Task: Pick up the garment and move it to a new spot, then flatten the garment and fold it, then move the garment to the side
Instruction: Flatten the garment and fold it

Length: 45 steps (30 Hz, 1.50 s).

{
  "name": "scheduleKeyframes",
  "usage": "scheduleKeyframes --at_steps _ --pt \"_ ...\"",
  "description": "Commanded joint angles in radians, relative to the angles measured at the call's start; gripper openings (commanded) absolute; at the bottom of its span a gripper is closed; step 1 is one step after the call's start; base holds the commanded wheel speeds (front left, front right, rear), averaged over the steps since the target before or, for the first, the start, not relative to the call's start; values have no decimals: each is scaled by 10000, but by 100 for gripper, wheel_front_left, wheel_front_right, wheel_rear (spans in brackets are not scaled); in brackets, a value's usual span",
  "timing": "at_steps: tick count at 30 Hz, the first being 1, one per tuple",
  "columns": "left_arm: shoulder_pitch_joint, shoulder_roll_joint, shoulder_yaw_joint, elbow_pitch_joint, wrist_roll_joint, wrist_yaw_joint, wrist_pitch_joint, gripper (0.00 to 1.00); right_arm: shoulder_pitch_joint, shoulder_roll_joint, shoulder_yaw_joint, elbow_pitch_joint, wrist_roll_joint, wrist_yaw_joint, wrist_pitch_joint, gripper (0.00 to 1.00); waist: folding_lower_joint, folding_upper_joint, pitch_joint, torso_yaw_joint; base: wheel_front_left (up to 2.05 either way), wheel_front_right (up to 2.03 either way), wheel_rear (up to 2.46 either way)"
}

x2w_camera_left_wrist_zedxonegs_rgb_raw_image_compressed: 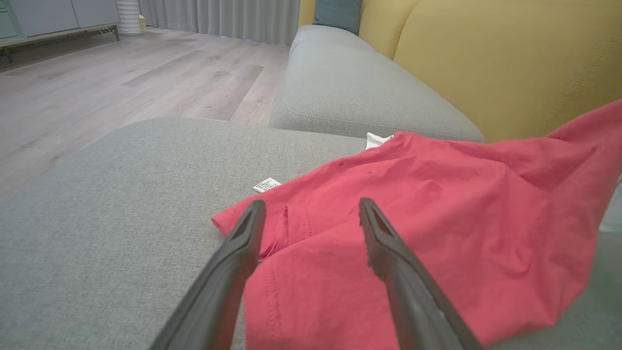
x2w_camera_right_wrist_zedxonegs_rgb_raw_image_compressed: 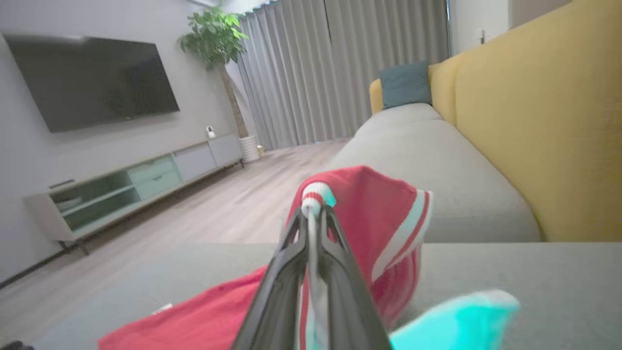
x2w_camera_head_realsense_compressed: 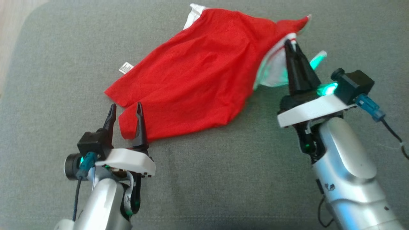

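Note:
The garment (x2w_camera_head_realsense_compressed: 198,76), a red mesh jersey with white sleeves and a small white hem label (x2w_camera_head_realsense_compressed: 126,67), lies crumpled on the grey cushion (x2w_camera_head_realsense_compressed: 204,179). My right gripper (x2w_camera_head_realsense_compressed: 291,43) is shut on the garment's striped trim at its right end and holds that end raised; the right wrist view shows the red-and-white trim (x2w_camera_right_wrist_zedxonegs_rgb_raw_image_compressed: 313,194) pinched between the fingers. My left gripper (x2w_camera_head_realsense_compressed: 125,110) stands open at the garment's near left corner, its fingers straddling the hem. In the left wrist view the open fingers (x2w_camera_left_wrist_zedxonegs_rgb_raw_image_compressed: 243,233) frame the red cloth (x2w_camera_left_wrist_zedxonegs_rgb_raw_image_compressed: 413,204).
The grey cushion's left edge (x2w_camera_head_realsense_compressed: 19,48) borders wooden floor (x2w_camera_left_wrist_zedxonegs_rgb_raw_image_compressed: 97,82). A yellow sofa back (x2w_camera_left_wrist_zedxonegs_rgb_raw_image_compressed: 510,63) rises behind the garment, with more grey seat (x2w_camera_left_wrist_zedxonegs_rgb_raw_image_compressed: 350,82) and a teal pillow (x2w_camera_right_wrist_zedxonegs_rgb_raw_image_compressed: 404,83) beyond. A TV stand (x2w_camera_right_wrist_zedxonegs_rgb_raw_image_compressed: 126,189) lines the far wall.

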State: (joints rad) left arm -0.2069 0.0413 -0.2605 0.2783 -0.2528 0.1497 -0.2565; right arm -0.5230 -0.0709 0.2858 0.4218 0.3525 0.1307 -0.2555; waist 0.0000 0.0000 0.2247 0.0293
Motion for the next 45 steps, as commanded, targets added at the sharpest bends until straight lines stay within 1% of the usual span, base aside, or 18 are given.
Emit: scheduleKeyframes --at_steps 1,4,7,9,10,13,15,18,19,20,21,23,26,30,37,42,45 --pt "-43 89 219 -290 -49 25 -53 100 -104 175 295 -477 290 0 -63 0 0 0 -64 15 0 0 0" --pt "55 89 203 -317 -84 32 -53 100 -120 184 329 -547 619 0 -63 0 0 0 -101 63 0 0 0" --pt "128 89 142 -311 -90 15 -53 100 -189 164 -260 -85 657 0 -63 0 0 0 -77 164 0 0 0" --pt "134 89 86 -298 -99 2 -53 100 -273 15 -855 416 423 0 -63 0 0 0 -37 256 0 0 0" --pt "134 89 86 -298 -99 2 -53 100 -273 15 -855 416 423 0 -63 0 0 0 -37 256 0 0 0" --pt "97 89 15 -284 -103 0 -53 100 -484 -302 -1828 1383 -233 0 -63 0 0 0 49 383 0 0 0" --pt "50 89 -42 -283 -97 -9 -53 100 -663 -558 -2441 1962 -887 0 -63 0 0 0 137 466 0 0 0" --pt "-15 89 -105 -282 -73 3 -53 100 -883 -743 -3312 2622 -1719 0 -63 0 0 0 224 530 0 0 0" --pt "-30 89 -122 -274 -49 2 -53 100 -963 -784 -3598 2781 -1990 0 -63 22 0 0 246 533 0 0 0" --pt "-42 89 -132 -262 -15 -4 -53 100 -1042 -818 -3886 2880 -2280 0 -63 68 0 0 257 525 0 0 0" --pt "-48 89 -135 -248 10 -11 -53 100 -1101 -801 -4165 2972 -2537 0 -63 100 0 0 256 510 0 0 0" --pt "-53 89 -131 -204 62 -28 -53 100 -1202 -713 -4611 3017 -2984 0 -63 100 0 0 228 442 0 0 0" --pt "-44 89 -123 -136 87 -44 -53 100 -1155 -471 -4855 2869 -3408 0 -63 100 0 0 113 327 0 0 0" --pt "45 89 -120 -72 102 -76 -53 100 -595 -175 -4530 2196 -3532 0 -63 100 0 0 -127 159 0 0 0" --pt "379 89 7 8 144 -93 -53 100 1086 101 -3555 772 -3281 0 -63 100 0 0 -553 -164 0 0 0" --pt "608 89 70 191 78 -100 -53 100 2073 180 -3082 249 -3001 0 -63 100 0 0 -715 -389 0 0 0" --pt "675 89 103 418 -56 -138 -53 100 2381 197 -2866 88 -2832 0 -63 100 0 0 -687 -559 0 0 0"
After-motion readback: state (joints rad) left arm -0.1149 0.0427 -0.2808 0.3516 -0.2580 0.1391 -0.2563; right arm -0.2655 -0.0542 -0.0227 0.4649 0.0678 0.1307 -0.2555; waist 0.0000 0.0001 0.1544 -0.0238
